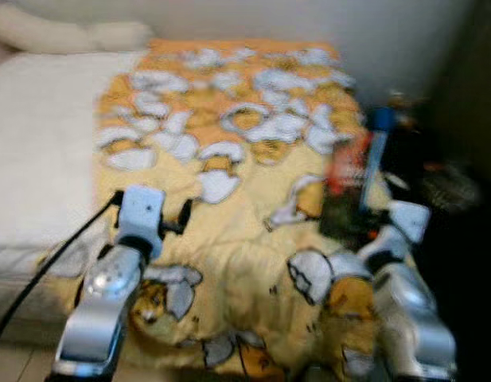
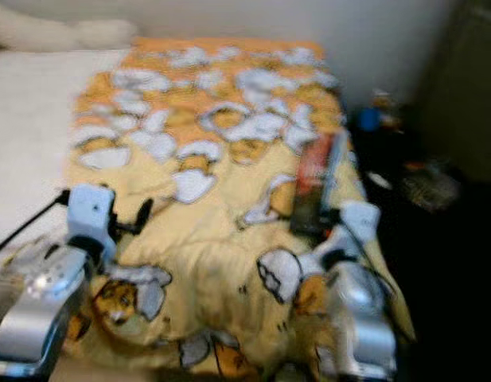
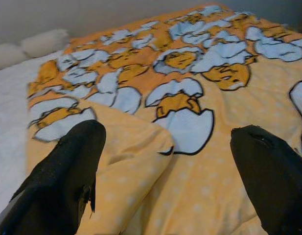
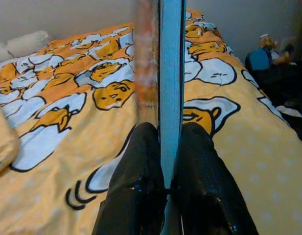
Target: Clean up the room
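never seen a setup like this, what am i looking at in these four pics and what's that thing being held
This is a walking robot with two silver arms, each ending in two black fingers. The two blurry pictures come from cameras in its head, looking down at a bed covered by a yellow blanket printed with cartoon eggs. A pillow lies at the far end, and dark clutter sits beside the bed on the robot's right.

The other two pictures come from a camera on each wrist, looking along the fingers. The left gripper has its jaws wide open over a folded corner of the blanket. The right gripper is clamped on a thin flat blue item, perhaps a book, seen edge-on.
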Tool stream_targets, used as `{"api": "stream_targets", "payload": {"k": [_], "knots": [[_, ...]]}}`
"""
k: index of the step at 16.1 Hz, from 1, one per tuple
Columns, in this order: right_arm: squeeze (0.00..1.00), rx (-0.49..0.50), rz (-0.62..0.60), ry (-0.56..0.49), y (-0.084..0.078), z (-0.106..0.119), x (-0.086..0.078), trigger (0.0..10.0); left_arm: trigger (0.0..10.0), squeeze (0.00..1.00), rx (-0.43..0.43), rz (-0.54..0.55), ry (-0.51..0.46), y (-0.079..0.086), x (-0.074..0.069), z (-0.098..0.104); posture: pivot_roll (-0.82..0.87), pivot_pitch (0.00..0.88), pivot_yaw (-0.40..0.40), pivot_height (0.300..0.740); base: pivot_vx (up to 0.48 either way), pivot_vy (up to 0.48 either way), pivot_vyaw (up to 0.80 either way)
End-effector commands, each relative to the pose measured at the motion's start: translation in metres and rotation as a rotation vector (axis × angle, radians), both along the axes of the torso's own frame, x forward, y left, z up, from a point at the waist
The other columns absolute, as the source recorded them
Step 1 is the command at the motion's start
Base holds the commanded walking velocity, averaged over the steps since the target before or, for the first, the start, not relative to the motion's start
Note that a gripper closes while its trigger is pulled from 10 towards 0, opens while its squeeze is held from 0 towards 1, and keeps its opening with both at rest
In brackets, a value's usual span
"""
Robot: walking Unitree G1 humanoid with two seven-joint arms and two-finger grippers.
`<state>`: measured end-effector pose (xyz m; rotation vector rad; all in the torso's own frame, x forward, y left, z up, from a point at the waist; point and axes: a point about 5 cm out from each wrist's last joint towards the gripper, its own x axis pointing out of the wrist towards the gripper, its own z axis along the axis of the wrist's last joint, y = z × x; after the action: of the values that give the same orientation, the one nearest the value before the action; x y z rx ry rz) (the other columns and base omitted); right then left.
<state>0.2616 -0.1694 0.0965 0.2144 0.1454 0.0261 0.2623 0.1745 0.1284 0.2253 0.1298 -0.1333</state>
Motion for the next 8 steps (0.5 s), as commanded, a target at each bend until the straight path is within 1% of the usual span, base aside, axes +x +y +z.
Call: {"api": "stream_targets", "payload": {"k": [1, 3, 4, 5, 8], "knots": [[0.0, -0.026, 0.011, -0.047, -0.0018, 0.0124, 0.0059, 10.0, 10.0, 0.0, 0.006, 0.008, 0.012, -0.0001, -0.0001, -0.0021, 0.01, 0.0, 0.036, 0.74, 0.0, 0.319, -0.62], [0.0, -0.029, 0.018, -0.047, -0.0014, 0.0135, 0.0073, 10.0, 10.0, 0.0, -0.004, 0.014, 0.018, -0.0003, -0.0008, -0.0036, 0.02, 0.0, 0.029, 0.74, 0.0, 0.322, -0.62], [0.0, -0.031, 0.024, -0.046, -0.0011, 0.0143, 0.0077, 10.0, 10.0, 0.0, -0.014, 0.022, 0.023, 0.0, -0.0018, -0.0049, 0.02, 0.0, 0.025, 0.74, 0.0, 0.322, 0.0], [0.0, -0.031, 0.029, -0.045, -0.0007, 0.015, 0.0082, 10.0, 10.0, 0.0, -0.02, 0.031, 0.026, 0.0005, -0.0025, -0.0057, 0.02, 0.0, 0.02, 0.74, 0.0, 0.326, -0.43], [0.0, -0.037, 0.057, -0.05, 0.0038, 0.0168, 0.01, 10.0, 10.0, 0.0, -0.035, 0.054, 0.031, 0.0032, -0.0056, -0.0063, 0.03, 0.0, 0.011, 0.74, 0.0, 0.321, 0.0]]}}
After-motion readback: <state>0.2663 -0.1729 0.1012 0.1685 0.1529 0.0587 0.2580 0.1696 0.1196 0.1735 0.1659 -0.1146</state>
